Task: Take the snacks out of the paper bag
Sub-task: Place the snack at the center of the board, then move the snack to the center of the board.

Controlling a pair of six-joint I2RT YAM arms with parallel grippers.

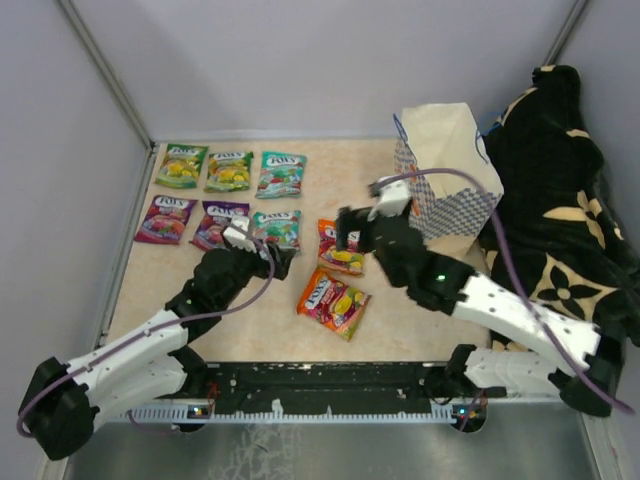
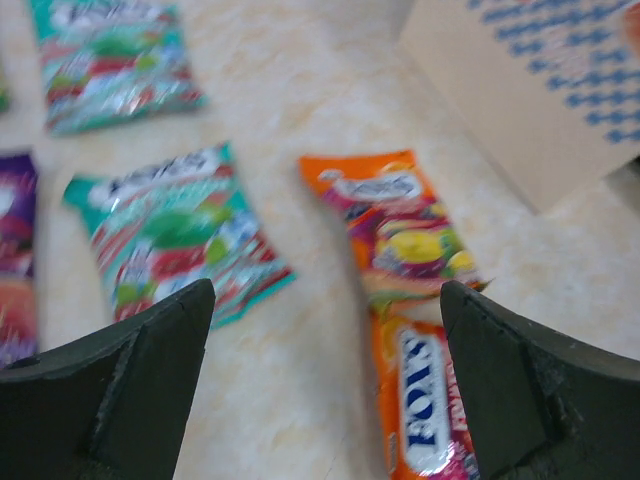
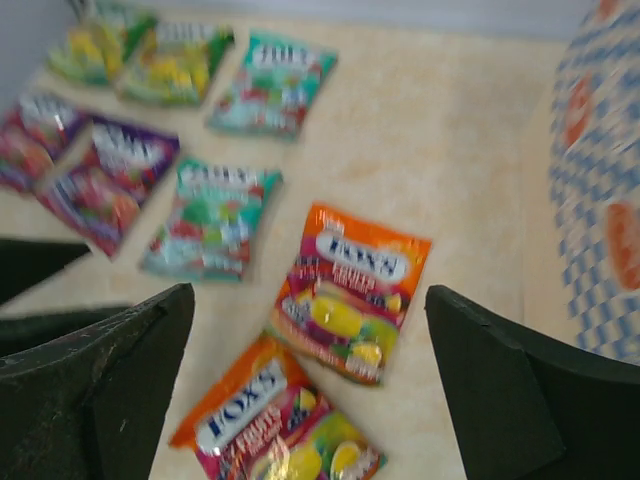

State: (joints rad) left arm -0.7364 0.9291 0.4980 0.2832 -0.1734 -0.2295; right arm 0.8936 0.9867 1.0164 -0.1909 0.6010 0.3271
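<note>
The paper bag (image 1: 445, 170) stands upright at the far right of the table (image 1: 400, 320), its mouth open to the ceiling, just beside the black-and-tan blanket (image 1: 560, 200) heaped along the right wall. Looking down into it, only pale inner walls show (whether a packet lies at the bottom, I cannot tell).

Every one of the snacks (image 1: 229, 170) I can see lies flat on the table, outside the bag. I count eight:
- two green packets (image 1: 181, 165), side by side at the far left
- two teal packets (image 1: 277, 228), one next to the green pair and one in the row nearer the arms
- two purple packets (image 1: 166, 219) at the left of that nearer row, one partly hidden under the left arm
- two orange-red packets (image 1: 333, 302) toward the middle, close together, one nearer the bag and one nearer the arms

The left gripper (image 2: 325, 300) hangs well above the table between the nearer teal packet and the orange-red pair. Its jaws are spread wide, with nothing between them.

The right gripper (image 3: 310, 300) hovers above the orange-red packets, the bag just off to its right. Its jaws are also fully apart and hold nothing
</note>
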